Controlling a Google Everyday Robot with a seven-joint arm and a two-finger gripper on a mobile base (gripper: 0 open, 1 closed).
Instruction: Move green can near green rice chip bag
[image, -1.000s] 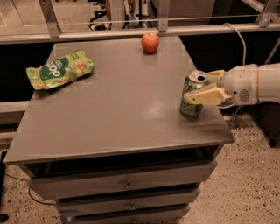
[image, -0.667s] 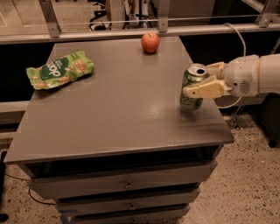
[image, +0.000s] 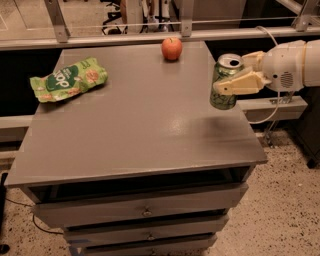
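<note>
The green can (image: 223, 89), slim with a silver top and pull tab, is upright and held just above the table's right edge. My gripper (image: 231, 75) reaches in from the right and is shut on it, one cream finger (image: 239, 83) lying across its side. The green rice chip bag (image: 68, 80) lies flat at the table's far left, well away from the can.
A red apple (image: 171, 48) stands at the table's back edge, left of the can. The grey table (image: 135, 135) has drawers below its front. A metal rail (image: 100, 40) runs behind it. A white cable (image: 267, 117) hangs beside the right edge.
The gripper has lifted the green can off the table's right side. The bag and apple have not moved.
</note>
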